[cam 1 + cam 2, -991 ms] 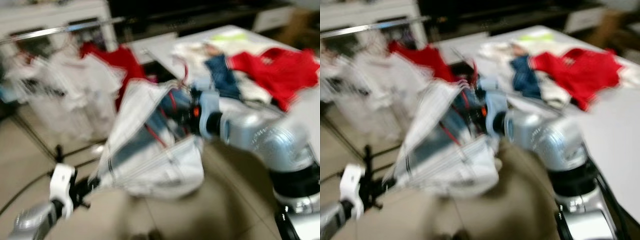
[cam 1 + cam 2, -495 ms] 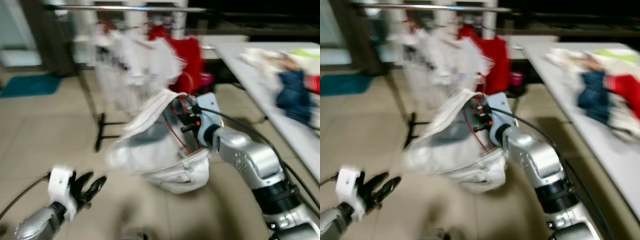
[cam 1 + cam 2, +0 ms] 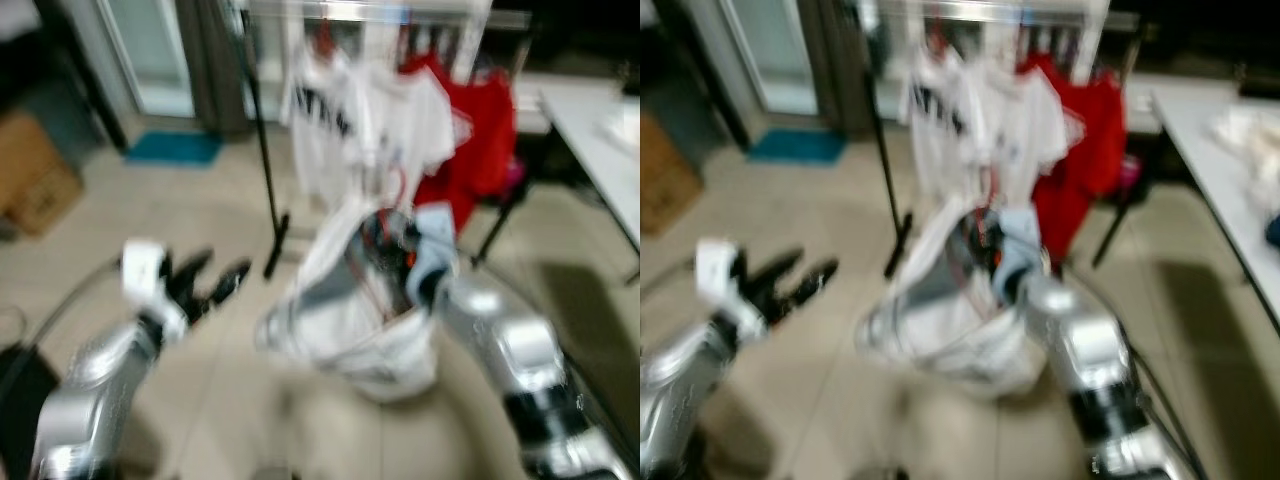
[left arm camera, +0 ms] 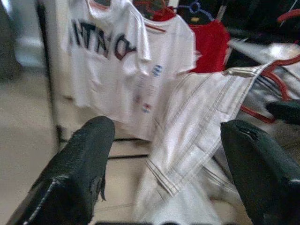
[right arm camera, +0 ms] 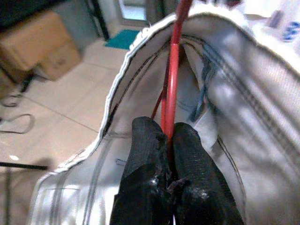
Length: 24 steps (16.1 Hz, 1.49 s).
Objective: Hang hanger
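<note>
Carrying is the step we judge ourselves to be in: the red hanger [image 5: 171, 79] with its white garment [image 3: 345, 310] is in our right gripper [image 5: 168, 140], whose fingers are pressed together on the hanger's thin red wire, low and in front of us, short of the clothes rack [image 3: 380, 12]. To do this well, we should keep that pinch firm, since the wire is slim and the cloth hangs heavy and loose from it. We should also raise the hook well above the rail before lowering it on, and aim for a bare stretch of rail. The head views are blurred, so we would want a steady look before reaching.

Largest around us is the tiled floor [image 3: 200, 400], then the rack, which stands ahead with a white printed shirt [image 4: 108, 51], a second white shirt [image 4: 164, 61] and a red shirt [image 4: 211, 40] already hanging side by side. These crowd the rail, and the new garment could snag on them. The rack's dark upright post [image 3: 262, 150] and its foot stand near our path. A desk [image 3: 1210, 150] runs along our right, and a cardboard box [image 5: 42, 42] and a blue mat [image 3: 795, 145] lie off to the left. Our left gripper [image 4: 164, 154] is raised with its fingers spread wide apart, holding nothing, facing the hanging shirts.
</note>
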{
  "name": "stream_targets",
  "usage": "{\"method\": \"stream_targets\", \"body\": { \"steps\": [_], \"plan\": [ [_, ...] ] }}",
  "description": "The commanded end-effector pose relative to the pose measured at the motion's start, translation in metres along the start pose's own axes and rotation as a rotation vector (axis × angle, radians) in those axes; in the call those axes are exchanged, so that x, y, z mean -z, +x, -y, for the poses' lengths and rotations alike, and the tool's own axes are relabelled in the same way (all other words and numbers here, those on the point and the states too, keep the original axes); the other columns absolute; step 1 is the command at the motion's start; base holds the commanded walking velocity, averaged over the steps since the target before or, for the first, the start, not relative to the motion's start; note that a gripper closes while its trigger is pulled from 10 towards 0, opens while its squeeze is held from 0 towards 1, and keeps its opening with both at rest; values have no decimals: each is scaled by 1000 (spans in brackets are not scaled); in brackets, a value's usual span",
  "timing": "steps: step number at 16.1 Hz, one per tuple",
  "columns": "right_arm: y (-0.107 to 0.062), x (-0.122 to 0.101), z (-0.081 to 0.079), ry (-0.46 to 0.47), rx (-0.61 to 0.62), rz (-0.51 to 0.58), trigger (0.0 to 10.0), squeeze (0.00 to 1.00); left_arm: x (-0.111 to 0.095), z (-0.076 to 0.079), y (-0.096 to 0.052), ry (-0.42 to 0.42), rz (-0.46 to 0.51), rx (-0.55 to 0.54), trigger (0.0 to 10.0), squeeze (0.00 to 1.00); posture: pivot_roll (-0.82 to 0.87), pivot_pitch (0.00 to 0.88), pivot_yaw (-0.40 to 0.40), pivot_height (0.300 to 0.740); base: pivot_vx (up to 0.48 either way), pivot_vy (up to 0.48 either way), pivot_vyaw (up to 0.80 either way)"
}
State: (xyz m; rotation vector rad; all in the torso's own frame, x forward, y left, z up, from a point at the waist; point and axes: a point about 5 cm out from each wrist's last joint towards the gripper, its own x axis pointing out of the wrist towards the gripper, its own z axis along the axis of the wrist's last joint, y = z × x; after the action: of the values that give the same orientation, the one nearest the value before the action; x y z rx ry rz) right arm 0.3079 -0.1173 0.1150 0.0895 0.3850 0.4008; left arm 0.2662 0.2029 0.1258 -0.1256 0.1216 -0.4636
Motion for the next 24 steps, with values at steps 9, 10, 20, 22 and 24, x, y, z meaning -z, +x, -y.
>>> {"method": "stream_targets", "body": {
  "steps": [9, 10, 20, 22, 24],
  "plan": [
    [-7, -28, 10, -28, 104, 135, 10000, 0, 8, 54, 29, 112, -143, 410, 10000, 0, -51, 0, 128, 740, 0, 0, 75],
    [-7, -33, 11, -23, 114, 157, 10000, 0, 14, 55, 34, 179, -184, 450, 10000, 0, -61, 0, 135, 740, 0, 0, 0],
    [-53, -63, -12, -473, -494, 172, 10000, 0, -116, -35, 47, 645, -201, 580, 10000, 0, -37, 0, 118, 740, 0, 0, 0],
    [-64, -66, -22, -536, -630, 174, 10000, 0, -111, -31, 52, 704, -278, 737, 10000, 0, -33, 0, 128, 740, 0, 0, 0],
    [-71, -63, -31, -569, -738, 173, 10000, 0, -98, -19, 60, 691, -344, 880, 10000, 0, -32, 0, 128, 740, 0, 0, 0]
  ]
}}
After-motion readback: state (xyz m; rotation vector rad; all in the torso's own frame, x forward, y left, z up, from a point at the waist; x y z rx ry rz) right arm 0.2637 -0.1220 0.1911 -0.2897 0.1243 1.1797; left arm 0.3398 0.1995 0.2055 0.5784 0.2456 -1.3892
